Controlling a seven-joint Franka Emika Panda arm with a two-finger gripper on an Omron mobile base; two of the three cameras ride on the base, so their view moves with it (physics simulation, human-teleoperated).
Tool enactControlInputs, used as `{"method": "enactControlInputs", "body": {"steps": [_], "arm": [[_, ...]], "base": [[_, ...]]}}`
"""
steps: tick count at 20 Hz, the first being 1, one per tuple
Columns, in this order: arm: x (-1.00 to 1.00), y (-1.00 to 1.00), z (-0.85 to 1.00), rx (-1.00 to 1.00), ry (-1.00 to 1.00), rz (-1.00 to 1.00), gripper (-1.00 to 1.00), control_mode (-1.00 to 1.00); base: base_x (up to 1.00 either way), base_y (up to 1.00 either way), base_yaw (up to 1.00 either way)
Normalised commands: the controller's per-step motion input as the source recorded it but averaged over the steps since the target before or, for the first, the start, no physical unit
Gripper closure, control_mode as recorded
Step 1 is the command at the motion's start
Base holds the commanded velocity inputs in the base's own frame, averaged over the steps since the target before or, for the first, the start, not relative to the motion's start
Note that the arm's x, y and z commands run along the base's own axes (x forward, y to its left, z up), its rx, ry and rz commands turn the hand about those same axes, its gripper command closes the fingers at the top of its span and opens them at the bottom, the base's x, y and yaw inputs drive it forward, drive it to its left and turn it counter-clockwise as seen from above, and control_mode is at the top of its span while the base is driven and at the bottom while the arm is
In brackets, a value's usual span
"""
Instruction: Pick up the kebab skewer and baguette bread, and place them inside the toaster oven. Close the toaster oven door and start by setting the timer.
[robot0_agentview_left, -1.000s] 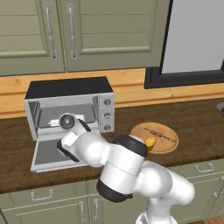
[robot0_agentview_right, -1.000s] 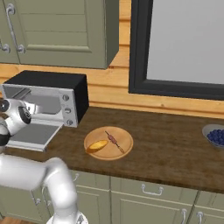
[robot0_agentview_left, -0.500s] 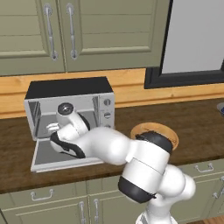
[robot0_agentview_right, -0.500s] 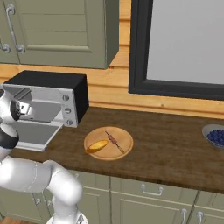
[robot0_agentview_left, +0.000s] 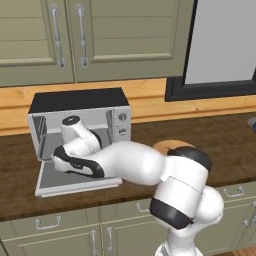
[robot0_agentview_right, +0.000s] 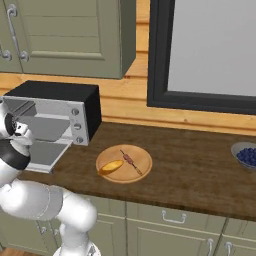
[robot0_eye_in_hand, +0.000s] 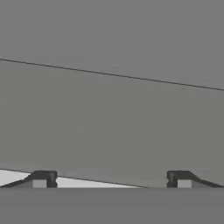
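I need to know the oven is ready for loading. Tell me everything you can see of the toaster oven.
The toaster oven is a boxy silver-grey unit with a black top, standing on the brown counter against the wooden backsplash. A column of round knobs runs down its right front. Its door is dropped open, lying flat; the grey cavity looks empty. The gripper, jaws wide, is above the door.

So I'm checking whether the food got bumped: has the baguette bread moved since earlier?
No. The baguette bread lies on the wooden plate, beside the kebab skewer, as before.
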Motion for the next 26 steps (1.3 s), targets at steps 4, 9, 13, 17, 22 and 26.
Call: {"method": "enactControlInputs", "body": {"steps": [4,9,13,17,22,26], "arm": [[-1.0,-0.59,0.93,0.0,0.0,0.0,-1.0,-1.0],[-0.63,-1.0,0.84,0.04,0.01,-0.07,-1.0,-1.0],[-0.41,-1.0,0.16,0.05,0.0,-0.16,-1.0,-1.0],[-0.23,-1.0,0.0,0.06,0.0,-0.17,-1.0,-1.0],[-0.1,-1.0,0.0,0.06,-0.02,-0.17,-1.0,-1.0],[0.0,-1.0,0.0,0.04,0.0,-0.11,-1.0,-1.0]], "base": [[0.0,0.0,0.0],[0.0,0.0,0.0],[0.0,0.0,0.0],[0.0,0.0,0.0],[0.0,0.0,0.0],[0.0,0.0,0.0]]}}
